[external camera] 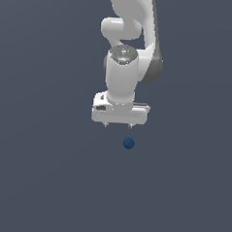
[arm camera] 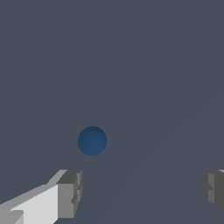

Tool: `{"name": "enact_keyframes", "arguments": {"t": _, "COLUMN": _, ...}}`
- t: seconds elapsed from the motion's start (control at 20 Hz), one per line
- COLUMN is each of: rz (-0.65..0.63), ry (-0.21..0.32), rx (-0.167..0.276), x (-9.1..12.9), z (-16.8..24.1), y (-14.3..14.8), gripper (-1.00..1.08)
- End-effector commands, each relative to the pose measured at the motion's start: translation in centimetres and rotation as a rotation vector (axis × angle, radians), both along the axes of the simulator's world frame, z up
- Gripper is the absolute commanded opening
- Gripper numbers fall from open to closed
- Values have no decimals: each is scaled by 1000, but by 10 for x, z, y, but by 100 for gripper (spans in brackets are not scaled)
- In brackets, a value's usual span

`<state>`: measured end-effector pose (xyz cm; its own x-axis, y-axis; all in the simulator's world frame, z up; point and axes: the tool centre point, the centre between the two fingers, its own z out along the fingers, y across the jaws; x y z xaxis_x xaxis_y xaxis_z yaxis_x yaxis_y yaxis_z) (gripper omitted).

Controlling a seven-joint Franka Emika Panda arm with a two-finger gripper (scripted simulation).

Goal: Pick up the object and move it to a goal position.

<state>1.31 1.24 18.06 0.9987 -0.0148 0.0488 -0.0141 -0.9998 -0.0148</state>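
Taking the ball (external camera: 129, 143) as the landmark and reading the exterior view from its left to its right: the plain grey tabletop (external camera: 36, 181) runs bare on the near side; then comes the claw (external camera: 118, 125), hanging from the white arm (external camera: 123, 65) with its two short fingertips pointing down, set above the ball and slightly toward the exterior view's left of it; beyond the ball the tabletop is again bare, and no goal marker is visible.

The ball is small, dark blue and smooth, resting on the tabletop, apart from the claw and touched by nothing.

In the wrist view the claw (arm camera: 140, 190) is spread wide; one finger (arm camera: 69, 192) sits nearer the ball (arm camera: 92, 141), the other finger (arm camera: 213, 186) well apart from it, so the ball lies off-centre within the sideways span of the claw, toward the nearer finger and ahead of both; nothing is pinched.

As a judgement: the ball looks light and rigid, but its round, glossy surface would roll at a nudge and slip from an off-centre pinch; it is much narrower than the spread of the claw, so there is room to spare; the safest hold is across its widest middle, fingers on opposite sides, once the claw is centred over it and lowered.
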Motion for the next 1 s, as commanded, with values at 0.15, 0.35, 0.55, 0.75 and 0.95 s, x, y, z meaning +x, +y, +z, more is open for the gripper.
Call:
{"name": "enact_keyframes", "arguments": {"t": 0.15, "rz": -2, "ry": 7, "rx": -5, "x": -2, "z": -3, "y": -2, "gripper": 100}}
{"name": "enact_keyframes", "arguments": {"t": 0.35, "rz": -10, "ry": 31, "rx": -24, "x": -8, "z": -12, "y": -9, "gripper": 100}}
{"name": "enact_keyframes", "arguments": {"t": 0.55, "rz": -14, "ry": 40, "rx": -31, "x": -11, "z": -16, "y": -12, "gripper": 100}}
{"name": "enact_keyframes", "arguments": {"t": 0.75, "rz": -15, "ry": 38, "rx": -29, "x": -10, "z": -15, "y": -11, "gripper": 100}}
{"name": "enact_keyframes", "arguments": {"t": 0.95, "rz": -33, "ry": 39, "rx": -28, "x": -10, "z": -18, "y": -9, "gripper": 100}}
